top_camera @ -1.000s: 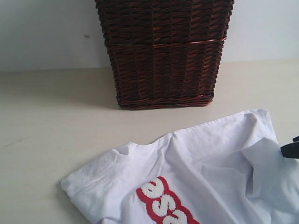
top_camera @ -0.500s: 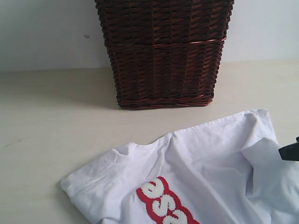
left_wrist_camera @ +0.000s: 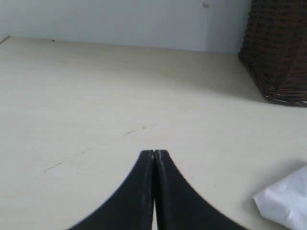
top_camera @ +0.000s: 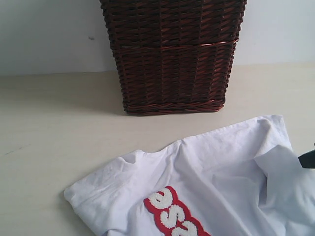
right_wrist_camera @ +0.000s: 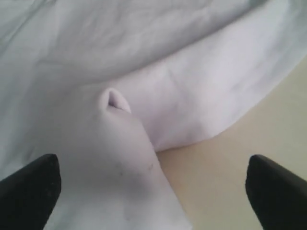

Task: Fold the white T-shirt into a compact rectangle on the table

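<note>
The white T-shirt (top_camera: 211,182) lies spread on the desk (top_camera: 59,123) in front of the wicker basket (top_camera: 172,54), well apart from it. Its red lettered band (top_camera: 174,216) faces up, and one flap (top_camera: 283,182) on the right side is laid over the body. To my eye that flap is the start of a fold, and the rest is still loose and far from a rectangle.

The right jaws stand spread as wide as they go and grasp nothing. In the right wrist view the two dark tips sit at either side of the picture. The flap runs up between them to a small pucker (right_wrist_camera: 114,98), and I see no tip touching the cloth. Its hem and a strip of bare desk show nearer one tip. I judge they hang there either to pinch that ridge or to clear it, and I cannot tell which.

The left jaws are clenched tight on nothing, over bare desk. Only a corner of the shirt (left_wrist_camera: 285,201) lies off to one side of them, and the basket is farther off. They seem parked there so as not to drag the fabric
</note>
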Motion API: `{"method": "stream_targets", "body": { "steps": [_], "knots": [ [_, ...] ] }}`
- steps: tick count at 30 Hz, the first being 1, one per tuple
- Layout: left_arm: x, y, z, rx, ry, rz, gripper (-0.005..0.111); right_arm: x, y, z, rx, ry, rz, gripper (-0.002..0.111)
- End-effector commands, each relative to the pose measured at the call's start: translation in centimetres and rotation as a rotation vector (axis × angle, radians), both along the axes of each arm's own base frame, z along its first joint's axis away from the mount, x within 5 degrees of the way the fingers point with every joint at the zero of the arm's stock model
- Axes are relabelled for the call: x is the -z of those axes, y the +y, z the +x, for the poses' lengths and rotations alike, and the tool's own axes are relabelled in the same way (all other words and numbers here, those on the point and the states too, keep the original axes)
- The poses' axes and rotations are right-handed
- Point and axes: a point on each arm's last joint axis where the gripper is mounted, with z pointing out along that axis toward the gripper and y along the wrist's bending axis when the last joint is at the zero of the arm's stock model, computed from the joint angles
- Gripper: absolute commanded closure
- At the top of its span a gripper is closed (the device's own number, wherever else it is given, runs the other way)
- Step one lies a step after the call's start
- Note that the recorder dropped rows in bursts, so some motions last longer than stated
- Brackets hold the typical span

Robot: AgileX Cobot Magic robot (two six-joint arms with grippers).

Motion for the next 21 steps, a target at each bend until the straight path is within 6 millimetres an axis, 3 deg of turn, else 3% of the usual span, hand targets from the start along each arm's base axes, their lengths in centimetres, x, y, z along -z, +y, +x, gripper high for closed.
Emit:
{"method": "stream_targets", "body": {
  "steps": [1, 7, 15, 18, 19, 20, 21],
  "knots": [
    [-0.2, 0.0, 0.0, -0.003, -0.019, -0.005, 0.107, 1.1, -0.3, 0.0, -0.142, -0.006, -0.004, 0.003],
    [-0.2, 0.0, 0.0, -0.003, -0.019, -0.005, 0.107, 3.0, -0.2, -0.9, -0.337, -0.015, -0.011, 0.003],
    [-0.2, 0.0, 0.0, -0.003, -0.019, -0.005, 0.107, 4.2, -0.2, -1.0, -0.378, -0.019, 0.005, 0.006],
    [-0.2, 0.0, 0.0, -0.003, -0.019, -0.005, 0.107, 4.1, 0.0, -1.2, -0.365, 0.023, 0.037, 0.022],
    [-0.2, 0.0, 0.0, -0.003, -0.019, -0.005, 0.107, 3.9, 0.2, -1.5, -0.36, 0.071, 0.081, 0.04],
    [-0.2, 0.0, 0.0, -0.003, -0.019, -0.005, 0.107, 3.8, 0.3, -1.7, -0.367, 0.089, 0.099, 0.049],
    [-0.2, 0.0, 0.0, -0.003, -0.019, -0.005, 0.107, 3.5, 0.3, -2.1, -0.407, 0.114, 0.1, 0.075]
  ]
}}
